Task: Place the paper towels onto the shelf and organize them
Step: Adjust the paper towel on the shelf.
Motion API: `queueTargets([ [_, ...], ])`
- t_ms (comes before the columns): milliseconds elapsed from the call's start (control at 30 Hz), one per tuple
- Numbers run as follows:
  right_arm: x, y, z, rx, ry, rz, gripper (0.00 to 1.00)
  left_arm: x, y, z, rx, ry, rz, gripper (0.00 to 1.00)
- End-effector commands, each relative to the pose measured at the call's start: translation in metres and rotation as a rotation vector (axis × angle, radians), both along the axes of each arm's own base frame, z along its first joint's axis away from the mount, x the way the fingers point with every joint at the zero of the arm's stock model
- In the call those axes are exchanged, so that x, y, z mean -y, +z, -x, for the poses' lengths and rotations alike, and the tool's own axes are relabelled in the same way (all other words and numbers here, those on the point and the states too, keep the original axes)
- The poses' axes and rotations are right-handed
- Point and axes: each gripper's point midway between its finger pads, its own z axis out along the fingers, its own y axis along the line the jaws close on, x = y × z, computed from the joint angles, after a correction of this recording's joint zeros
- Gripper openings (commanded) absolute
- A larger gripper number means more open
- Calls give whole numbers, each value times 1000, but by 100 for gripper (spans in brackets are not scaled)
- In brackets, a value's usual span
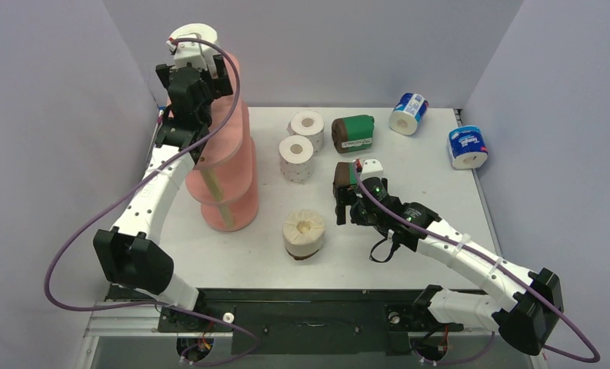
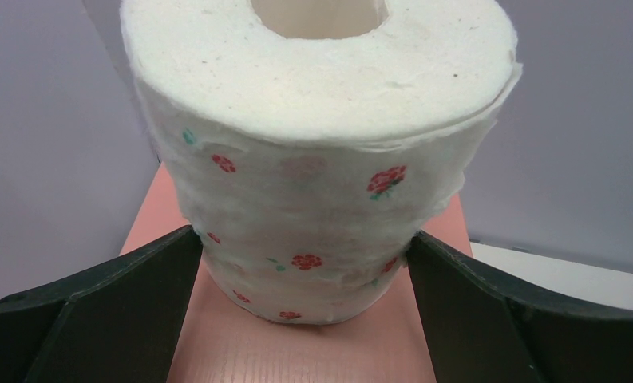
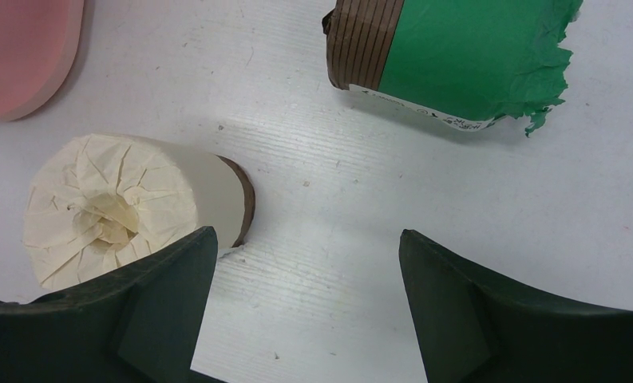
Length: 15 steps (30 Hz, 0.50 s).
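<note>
The salmon-pink shelf [image 1: 226,173] stands at the table's left. On its top board [image 2: 297,343] a white paper towel roll with red dots [image 2: 313,183] stands upright. My left gripper [image 2: 305,263] is open, its fingertips flanking the base of that roll [image 1: 196,37]. My right gripper [image 1: 348,201] hovers open over bare table, nothing between its fingers. A cream roll [image 3: 121,211] stands to its left, and a green-wrapped brown roll [image 3: 464,56] lies just beyond it. Two more dotted white rolls [image 1: 308,124] [image 1: 296,157], another green roll [image 1: 353,133] and two blue-white rolls [image 1: 408,113] [image 1: 468,147] rest on the table.
Purple-grey walls close in the table on the left, back and right. The cream roll [image 1: 304,233] stands between the shelf's foot and my right arm. The shelf's bottom board [image 3: 25,56] shows at the right wrist view's top left corner.
</note>
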Motion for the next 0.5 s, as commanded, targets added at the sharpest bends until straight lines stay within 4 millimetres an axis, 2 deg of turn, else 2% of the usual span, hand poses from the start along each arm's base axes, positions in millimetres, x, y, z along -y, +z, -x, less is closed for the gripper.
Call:
queueTargets([
  [0,5,9,-3,32,-16,-9,80,2,23,-8,59,-12,18,98],
  [333,6,9,-4,33,-21,-11,80,1,27,-1,66,-13,16,97],
  [467,6,11,-4,39,-25,-21,80,-1,42,13,94,-19,23,96],
])
